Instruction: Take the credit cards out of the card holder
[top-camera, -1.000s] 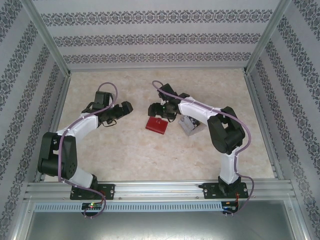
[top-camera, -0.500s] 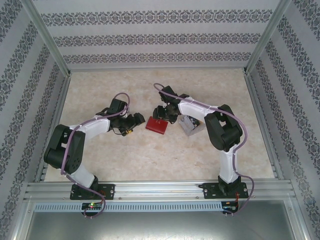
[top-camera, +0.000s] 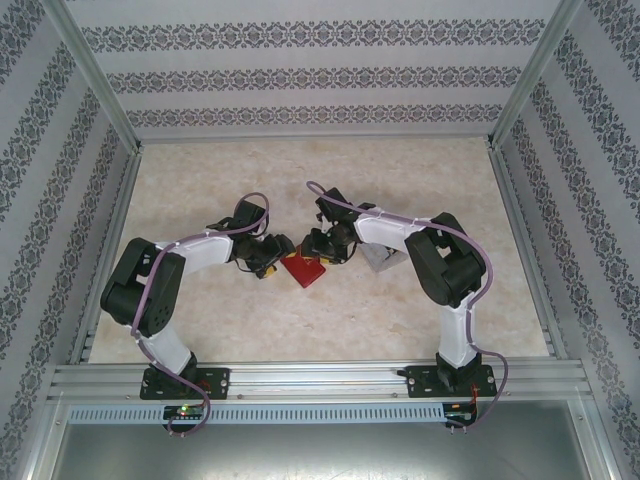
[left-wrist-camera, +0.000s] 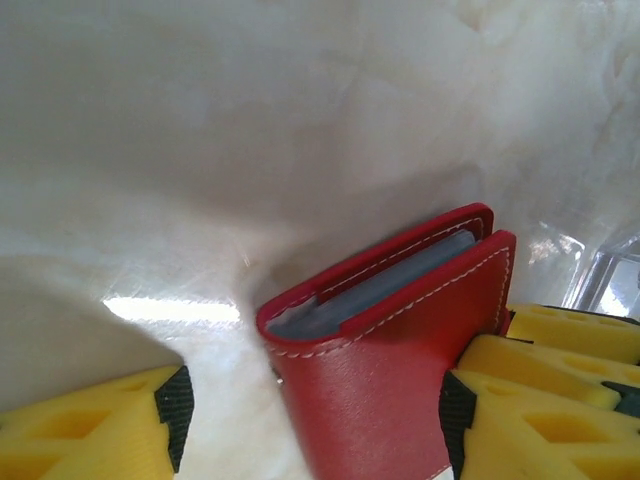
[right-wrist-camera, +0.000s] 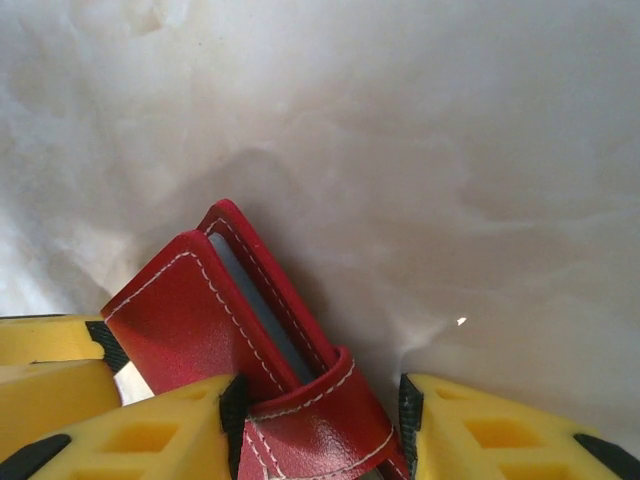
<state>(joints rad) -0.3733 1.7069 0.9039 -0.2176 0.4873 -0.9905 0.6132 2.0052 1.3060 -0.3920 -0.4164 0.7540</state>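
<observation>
Holder (top-camera: 302, 268) mid-frame on worktop (top-camera: 420, 180), grey cards (left-wrist-camera: 385, 290) inside. Left end effector (left-wrist-camera: 315, 405) straddles it, jaws apart, gap 1 side. Right end effector (right-wrist-camera: 322, 400) snug at tab end, clamp unclear. Likely bracing to open.

The card holder (left-wrist-camera: 400, 370) is red, leather-look material, smooth with a soft gloss and edged in pale thread stitching. Its grey-blue inner panel (left-wrist-camera: 390, 285) seems matt, though it sits in shadow. The counter (left-wrist-camera: 200, 150) is a marbled beige surface, smooth enough to throw glare. The yellow fingers (right-wrist-camera: 150, 430) on the jaws are matt plastic. The frame rails (top-camera: 320, 378) are bare silvery metal.
</observation>
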